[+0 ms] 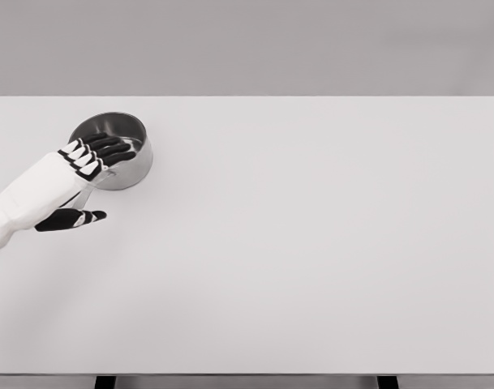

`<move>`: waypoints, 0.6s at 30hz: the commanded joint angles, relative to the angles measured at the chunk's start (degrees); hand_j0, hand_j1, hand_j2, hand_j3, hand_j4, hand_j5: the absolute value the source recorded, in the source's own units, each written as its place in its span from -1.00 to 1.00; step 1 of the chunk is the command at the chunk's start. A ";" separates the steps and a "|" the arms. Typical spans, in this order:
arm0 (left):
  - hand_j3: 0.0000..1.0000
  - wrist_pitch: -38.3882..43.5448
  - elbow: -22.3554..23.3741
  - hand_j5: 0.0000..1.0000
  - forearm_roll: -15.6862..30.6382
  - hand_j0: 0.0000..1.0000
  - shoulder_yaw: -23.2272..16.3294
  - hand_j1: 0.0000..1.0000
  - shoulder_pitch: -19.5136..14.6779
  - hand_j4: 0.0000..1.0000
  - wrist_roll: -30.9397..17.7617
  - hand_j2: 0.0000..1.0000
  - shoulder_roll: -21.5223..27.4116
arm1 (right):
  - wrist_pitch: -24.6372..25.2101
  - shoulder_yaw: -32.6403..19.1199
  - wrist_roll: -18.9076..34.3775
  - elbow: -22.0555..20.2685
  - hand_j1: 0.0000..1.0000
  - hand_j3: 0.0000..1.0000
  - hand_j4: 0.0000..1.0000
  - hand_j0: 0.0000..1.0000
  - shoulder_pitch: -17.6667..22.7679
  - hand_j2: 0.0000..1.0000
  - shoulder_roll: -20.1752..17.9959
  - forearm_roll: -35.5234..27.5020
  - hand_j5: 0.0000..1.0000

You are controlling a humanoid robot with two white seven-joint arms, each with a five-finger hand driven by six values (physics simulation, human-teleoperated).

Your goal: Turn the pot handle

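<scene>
Head view: steel pot [117,150] sits on the white table [311,267], far-left part, near the back edge. Left hand [91,162] lies over the pot's near rim, fingers [109,148] stretched flat across the opening, thumb [80,217] splayed out toward the near side. Not clenched, nothing clearly grasped; looks like resting contact only. Pot handle mostly hidden under the wrist, a thin bit seems to run down-left from the pot, can't be sure. Right hand not visible.

Handling guess: rigid metal, smooth and likely slippery, light enough to slide or spin on the tabletop rather than stay put. Best hold is probably the handle itself, or push on the rim to swivel it.

Room: wide bare surface to the right and front. Left and back edges are close, so swinging toward the table's middle is safer.
</scene>
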 commanded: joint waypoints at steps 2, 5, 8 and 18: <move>1.00 0.01 -0.04 1.00 0.41 1.00 0.09 1.00 0.00 1.00 0.01 1.00 0.83 | 0.00 0.00 0.01 0.00 1.00 1.00 1.00 1.00 0.00 1.00 0.00 0.01 1.00; 1.00 0.01 -0.04 1.00 0.33 1.00 0.09 1.00 -0.35 1.00 0.02 1.00 0.92 | 0.00 0.00 0.01 0.00 1.00 1.00 1.00 1.00 0.00 1.00 0.00 0.01 1.00; 1.00 0.01 0.14 1.00 0.06 1.00 0.27 1.00 -0.79 1.00 0.10 1.00 1.53 | 0.00 0.00 0.01 0.00 1.00 1.00 1.00 1.00 0.00 1.00 0.00 0.01 1.00; 1.00 0.01 2.34 1.00 -2.93 1.00 2.03 1.00 -9.84 1.00 -24.95 1.00 -0.84 | 0.00 0.00 0.01 0.00 1.00 1.00 1.00 1.00 0.00 1.00 0.00 0.01 1.00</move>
